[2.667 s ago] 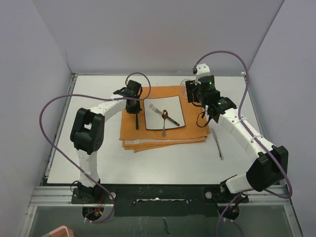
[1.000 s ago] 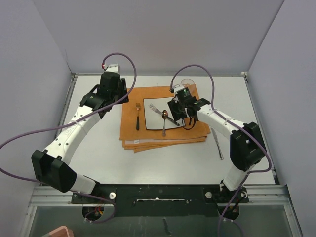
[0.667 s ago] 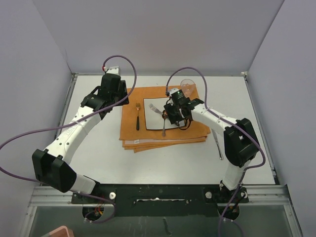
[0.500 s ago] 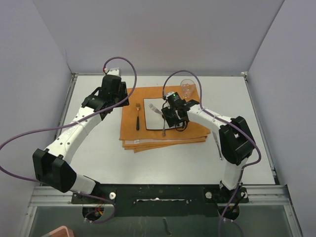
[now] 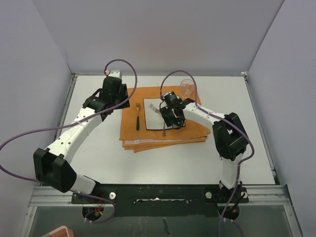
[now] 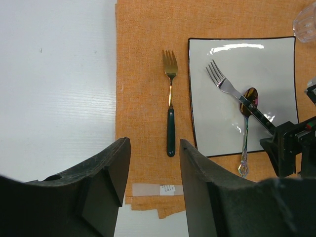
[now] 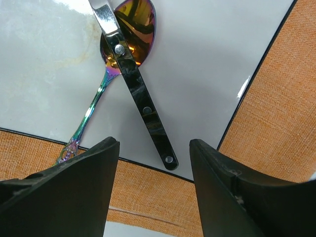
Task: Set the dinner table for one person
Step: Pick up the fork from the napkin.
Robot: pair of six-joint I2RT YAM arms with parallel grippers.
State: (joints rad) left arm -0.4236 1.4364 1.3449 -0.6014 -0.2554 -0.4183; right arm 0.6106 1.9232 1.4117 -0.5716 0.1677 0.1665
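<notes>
Two jaws of the right tool [image 7: 154, 148] stand spread astride the free end of the dark-handled fork [image 7: 148, 118], pinching nothing. Within the last few seconds this tool has travelled from the glass [image 5: 186, 88], which stands at the far right corner of the placemat [image 6: 143, 74] and shows no contents, to the plate [image 6: 266, 74]. We judge the glass placed and the plate next to be cleared. The plate holds that fork, laid across the bowl of the iridescent spoon [image 7: 140, 19]. The left tool [image 6: 152, 148], also spread and empty, has backed away from the green-handled fork [image 6: 170, 103], which lies on the placemat just left of the plate. A knife [image 5: 217, 144] lies on the bench [image 5: 98, 158], right of the placemat; the bench carries the whole setting.
</notes>
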